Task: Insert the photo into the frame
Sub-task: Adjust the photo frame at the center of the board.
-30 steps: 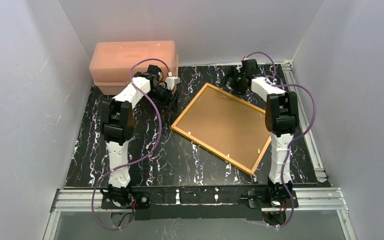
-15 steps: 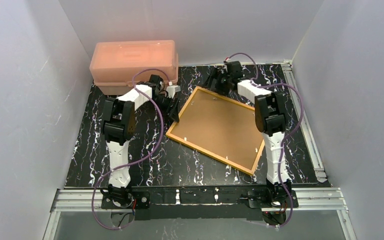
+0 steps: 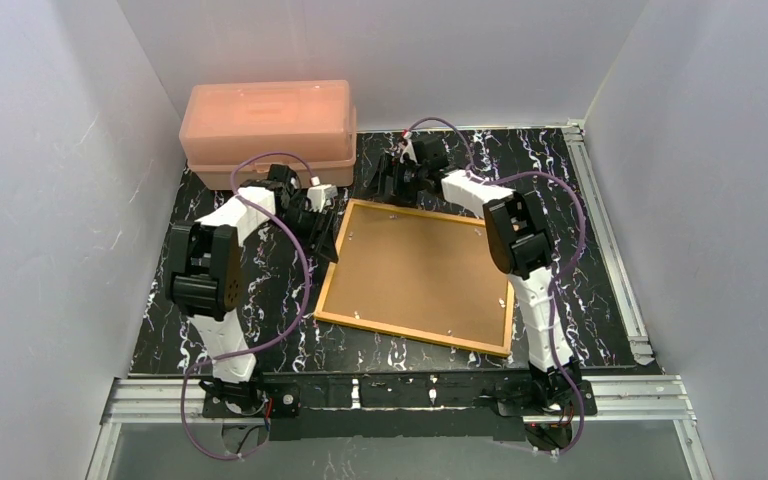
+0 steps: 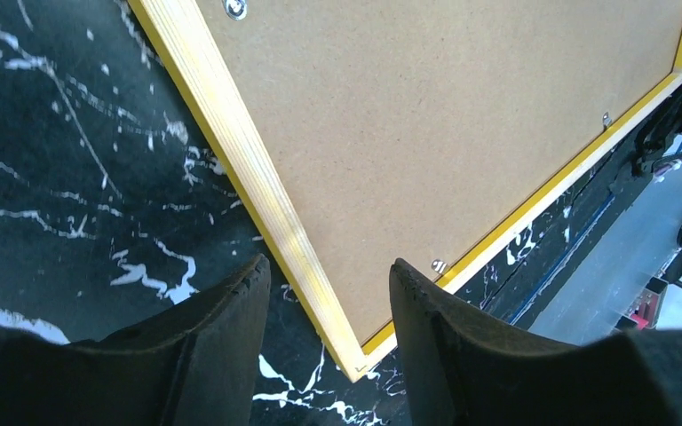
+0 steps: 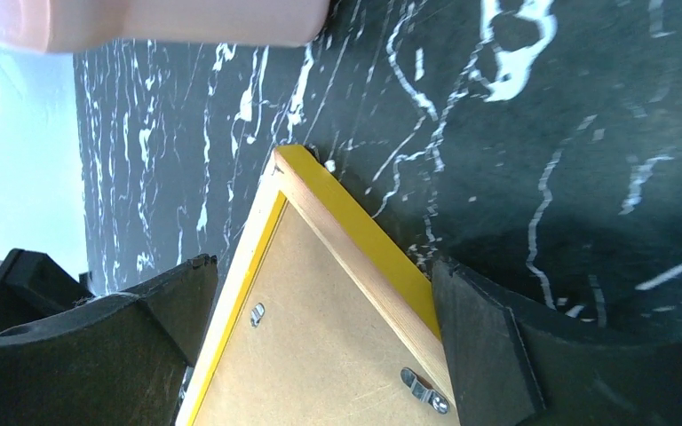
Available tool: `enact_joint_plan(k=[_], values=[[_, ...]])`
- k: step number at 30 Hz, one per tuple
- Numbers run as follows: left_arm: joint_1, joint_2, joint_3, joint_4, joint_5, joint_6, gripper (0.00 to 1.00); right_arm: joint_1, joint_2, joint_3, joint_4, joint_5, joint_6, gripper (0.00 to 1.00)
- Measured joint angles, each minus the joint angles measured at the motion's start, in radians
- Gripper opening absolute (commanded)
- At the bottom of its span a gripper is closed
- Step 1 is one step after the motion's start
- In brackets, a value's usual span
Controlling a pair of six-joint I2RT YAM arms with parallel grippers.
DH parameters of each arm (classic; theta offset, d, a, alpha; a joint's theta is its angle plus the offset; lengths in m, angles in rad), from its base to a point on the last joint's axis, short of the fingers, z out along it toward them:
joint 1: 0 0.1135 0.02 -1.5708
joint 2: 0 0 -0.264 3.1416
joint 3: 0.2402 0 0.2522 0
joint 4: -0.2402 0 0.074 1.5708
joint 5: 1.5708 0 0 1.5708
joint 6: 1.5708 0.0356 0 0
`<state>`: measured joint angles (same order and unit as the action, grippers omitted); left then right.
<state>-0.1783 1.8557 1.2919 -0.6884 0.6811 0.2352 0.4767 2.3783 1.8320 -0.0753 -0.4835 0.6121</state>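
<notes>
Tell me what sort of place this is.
Probably a robot lab work cell, not a home or shop. Plain white panel walls box in a black marbled tabletop. Silver metal rails edge it. A white-and-black left robot arm and right robot arm are bolted at its near edge.

Soft, even light falls from above in the overhead view. The white walls (image 3: 50,200) read bright, the black marbled counter (image 3: 600,310) stays matte, and the pink box (image 3: 267,120) glows faintly on its lid. In the wrist views the left tool (image 4: 330,266) and right tool (image 5: 321,264) are dark and soft-edged. The frame (image 4: 275,222) is sharp, with a pale sheen on its wooden edge — the right view's upper left corner is washed out.
</notes>
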Motion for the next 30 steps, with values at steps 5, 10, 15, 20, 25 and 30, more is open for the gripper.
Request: enact_joint_plan(k=[5,10,15,20,25,30], values=[[0.020,-0.048,-0.072,-0.002,-0.012,0.021,0.47,0.014,-0.034,-0.021,-0.044,0.030,-0.023,0.99],[0.024,-0.057,-0.091,0.002,-0.031,0.030,0.44,-0.046,-0.245,-0.164,-0.144,0.152,-0.041,0.99],[0.024,-0.051,-0.086,0.009,-0.024,0.023,0.41,-0.219,-0.644,-0.447,-0.160,0.312,-0.036,0.99],[0.024,-0.025,-0.082,0.034,-0.017,0.005,0.38,-0.353,-0.898,-0.733,-0.206,0.418,-0.034,0.99],[0.024,0.014,-0.084,0.054,-0.005,-0.023,0.27,-0.419,-0.987,-0.941,-0.296,0.439,-0.036,0.99],[0.024,0.024,-0.112,0.062,0.014,-0.039,0.12,-0.469,-1.022,-1.000,-0.335,0.422,-0.039,0.99]])
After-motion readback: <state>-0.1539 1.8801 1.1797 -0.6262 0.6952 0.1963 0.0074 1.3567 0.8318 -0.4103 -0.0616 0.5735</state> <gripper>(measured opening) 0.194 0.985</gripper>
